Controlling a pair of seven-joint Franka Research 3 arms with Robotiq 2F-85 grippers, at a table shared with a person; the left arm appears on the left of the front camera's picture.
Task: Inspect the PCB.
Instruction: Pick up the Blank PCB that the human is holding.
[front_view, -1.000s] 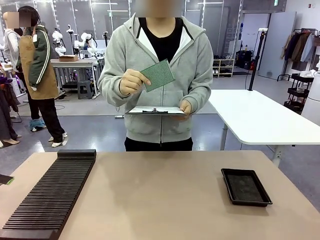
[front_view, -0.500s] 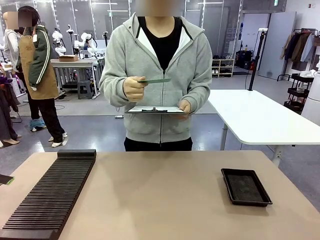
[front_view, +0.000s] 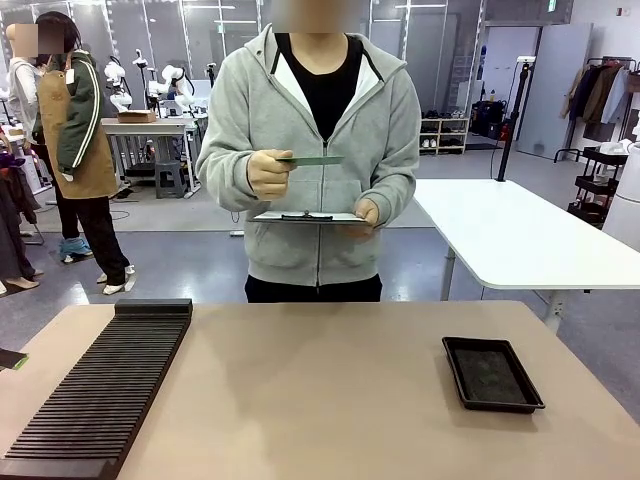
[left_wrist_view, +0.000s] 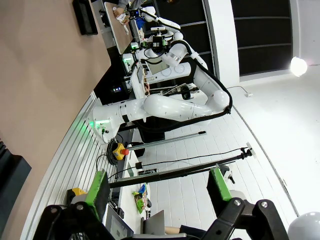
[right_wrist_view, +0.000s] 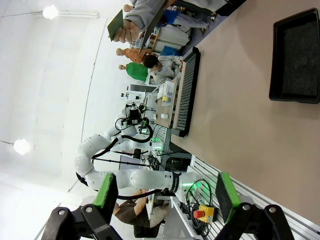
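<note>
PCB (front_view: 320, 160) edge-on, seemingly level, crosswise

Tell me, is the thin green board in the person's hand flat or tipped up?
Flat. The thin green rectangular circuit board shows as a level sliver, edge-on in the front view.

The middle of the table (front_view: 320, 400) lay bare from near edge to far, open for a reach; a long black slotted rack (front_view: 105, 385) blocked the left side; a shallow black tray (front_view: 492, 373) sat at the right; beyond the far edge the person (front_view: 315, 110) stood, holding the PCB (front_view: 310, 160) and a clipboard (front_view: 310, 216) at chest height.
</note>
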